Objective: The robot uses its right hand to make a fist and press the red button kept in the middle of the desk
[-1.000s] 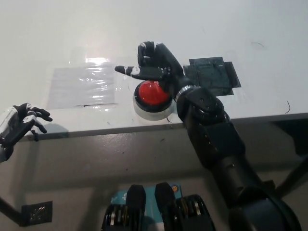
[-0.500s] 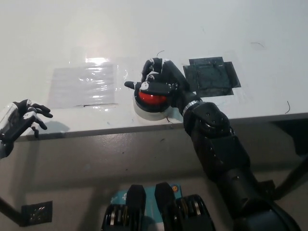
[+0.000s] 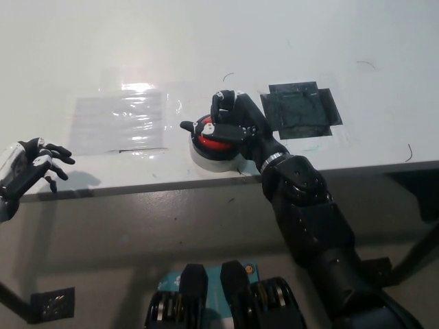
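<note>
The red button (image 3: pixel 214 142) sits mid-bench near the front edge, under the black right robot hand (image 3: pixel 234 123), curled together into a fist for pressing; the white left robot hand (image 3: pixel 27 171) rests off the bench (image 3: pixel 103 55) edge, fingers apart

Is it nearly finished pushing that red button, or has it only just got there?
Nearly there, by the look of it. The black right hand is curled into a fist and rests on top of the red button. Whether it is fully pressed cannot be seen. Lifting off remains. The white left hand rests at the desk edge.
</note>
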Robot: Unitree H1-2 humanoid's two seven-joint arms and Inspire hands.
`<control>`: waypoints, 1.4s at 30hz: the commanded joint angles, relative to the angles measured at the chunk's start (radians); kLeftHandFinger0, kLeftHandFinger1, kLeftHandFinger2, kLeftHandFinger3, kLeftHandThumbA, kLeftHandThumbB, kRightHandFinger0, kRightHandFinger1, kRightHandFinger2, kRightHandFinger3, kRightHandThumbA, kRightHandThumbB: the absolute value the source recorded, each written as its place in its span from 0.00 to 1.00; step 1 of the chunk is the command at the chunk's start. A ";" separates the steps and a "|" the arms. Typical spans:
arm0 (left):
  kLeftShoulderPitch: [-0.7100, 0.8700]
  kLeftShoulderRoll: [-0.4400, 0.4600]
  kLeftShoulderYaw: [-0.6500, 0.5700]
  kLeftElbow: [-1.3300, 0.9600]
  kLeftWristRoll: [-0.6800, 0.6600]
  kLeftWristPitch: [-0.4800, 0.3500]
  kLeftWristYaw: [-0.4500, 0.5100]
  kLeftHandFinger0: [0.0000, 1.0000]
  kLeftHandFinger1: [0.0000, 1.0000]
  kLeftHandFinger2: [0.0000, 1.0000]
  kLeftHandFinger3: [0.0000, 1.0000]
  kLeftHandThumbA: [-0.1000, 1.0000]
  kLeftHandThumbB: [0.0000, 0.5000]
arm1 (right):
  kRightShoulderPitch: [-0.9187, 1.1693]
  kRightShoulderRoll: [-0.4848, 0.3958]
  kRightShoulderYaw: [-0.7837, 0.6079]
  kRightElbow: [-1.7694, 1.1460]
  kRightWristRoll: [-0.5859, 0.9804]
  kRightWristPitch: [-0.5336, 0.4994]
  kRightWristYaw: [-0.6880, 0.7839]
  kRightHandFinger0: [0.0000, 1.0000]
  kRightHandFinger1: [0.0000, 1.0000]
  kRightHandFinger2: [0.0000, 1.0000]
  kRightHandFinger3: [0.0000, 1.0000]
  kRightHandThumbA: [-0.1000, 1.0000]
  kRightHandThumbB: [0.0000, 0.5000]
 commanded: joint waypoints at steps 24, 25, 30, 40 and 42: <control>0.012 0.029 0.016 -0.024 -0.001 -0.020 -0.010 0.23 0.35 0.47 0.60 0.57 0.00 | -0.076 -0.017 -0.011 -0.185 0.053 0.139 0.060 0.00 0.00 0.22 0.19 1.00 1.00; 0.017 0.028 0.017 -0.025 -0.001 -0.022 -0.010 0.23 0.35 0.47 0.59 0.57 0.00 | -0.083 -0.020 -0.013 -0.192 0.055 0.138 0.063 0.00 0.00 0.21 0.18 1.00 1.00; 0.021 0.028 0.017 -0.011 -0.007 -0.037 -0.017 0.23 0.34 0.46 0.58 0.57 0.00 | -0.127 -0.048 -0.033 -0.310 0.072 0.206 0.045 0.00 0.00 0.22 0.18 1.00 1.00; 0.029 0.025 0.016 -0.012 0.001 -0.048 -0.012 0.22 0.33 0.45 0.58 0.59 0.00 | -0.163 -0.127 -0.096 -0.466 0.084 0.315 -0.003 0.00 0.00 0.24 0.20 1.00 1.00; 0.034 0.027 0.020 -0.008 -0.003 -0.055 -0.014 0.23 0.33 0.45 0.59 0.59 0.00 | -0.166 -0.150 -0.108 -0.472 0.093 0.307 0.008 0.00 0.00 0.24 0.21 1.00 1.00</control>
